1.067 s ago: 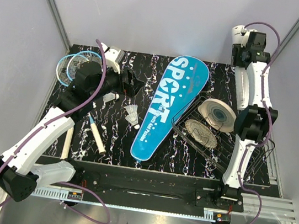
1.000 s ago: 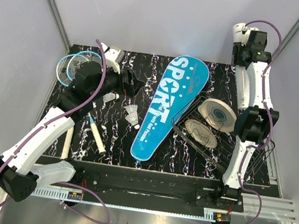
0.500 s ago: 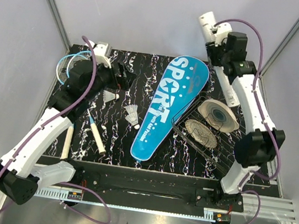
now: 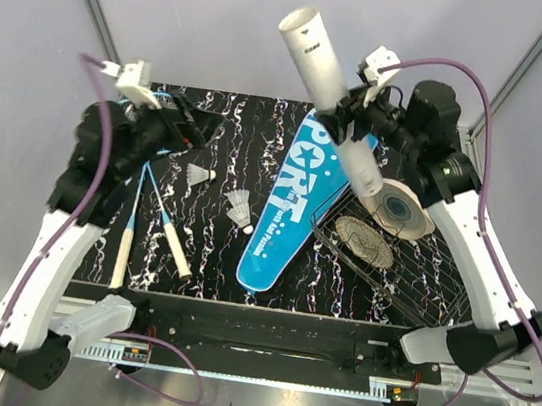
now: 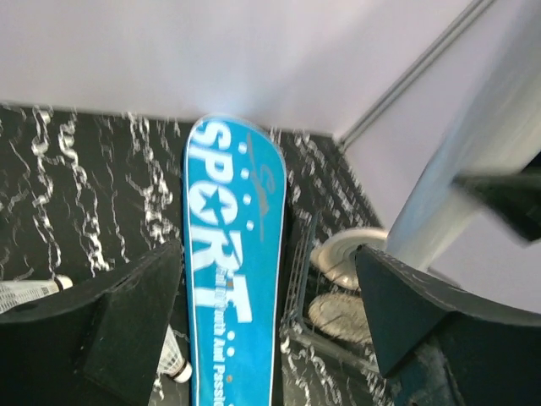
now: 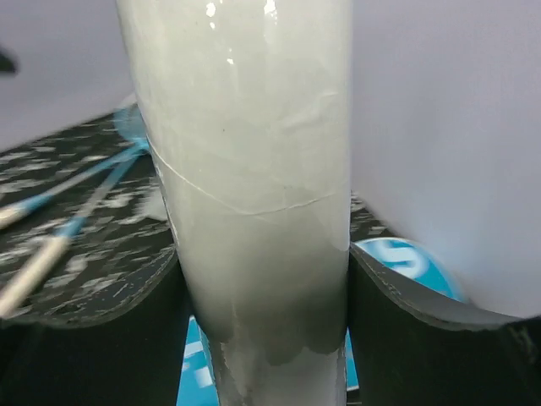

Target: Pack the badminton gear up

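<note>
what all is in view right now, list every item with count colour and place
tube: one, white, raised off the table and tilted, over the far end of the cover
cover: one, blue with white SPORT lettering, flat at the table's middle
rackets: two, light blue shafts and white handles, left side, heads mostly hidden by the left arm
shuttlecocks: two, white, between the rackets and the cover
wire basket: one, black, right side
woven discs: two, pale, in the wire basket
table: one, black with white marbling
left gripper: open, empty, above the table's left side
right gripper: closed around the tube
</note>
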Controlling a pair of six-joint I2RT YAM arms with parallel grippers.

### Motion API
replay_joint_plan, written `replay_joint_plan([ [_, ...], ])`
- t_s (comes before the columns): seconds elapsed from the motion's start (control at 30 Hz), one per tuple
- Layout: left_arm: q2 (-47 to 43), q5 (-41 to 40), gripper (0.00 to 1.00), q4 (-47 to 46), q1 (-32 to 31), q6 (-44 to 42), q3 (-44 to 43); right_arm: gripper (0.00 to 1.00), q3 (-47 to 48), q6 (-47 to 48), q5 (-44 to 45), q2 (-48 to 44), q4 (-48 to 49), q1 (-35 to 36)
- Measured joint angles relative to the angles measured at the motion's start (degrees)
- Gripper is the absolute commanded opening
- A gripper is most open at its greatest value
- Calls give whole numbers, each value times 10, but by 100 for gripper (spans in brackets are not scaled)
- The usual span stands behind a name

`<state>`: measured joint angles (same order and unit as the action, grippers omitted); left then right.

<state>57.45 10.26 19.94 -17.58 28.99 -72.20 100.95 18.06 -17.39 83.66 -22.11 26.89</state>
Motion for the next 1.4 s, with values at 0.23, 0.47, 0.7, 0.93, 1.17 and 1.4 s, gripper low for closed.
replay_joint_plan([
  [0.23,-169,-47,94,29,3,-14,-70,32,-208,-197,-212,-107,113,3],
  [0.47,-141,90,88,17,3,-66,-134,30,-329,-208,-276,-115,110,5],
  [0.7,17,194,74,77,3,-71,-120,30,-388,-174,-267,-127,89,21],
  [0.93,76,255,59,102,3,-51,-87,30,-409,-142,-245,-128,82,49],
  [1.17,76,313,48,84,3,-45,-77,29,-410,-128,-226,-127,72,60],
  [1.4,85,352,39,68,1,-51,-67,29,-410,-120,-225,-122,70,66],
])
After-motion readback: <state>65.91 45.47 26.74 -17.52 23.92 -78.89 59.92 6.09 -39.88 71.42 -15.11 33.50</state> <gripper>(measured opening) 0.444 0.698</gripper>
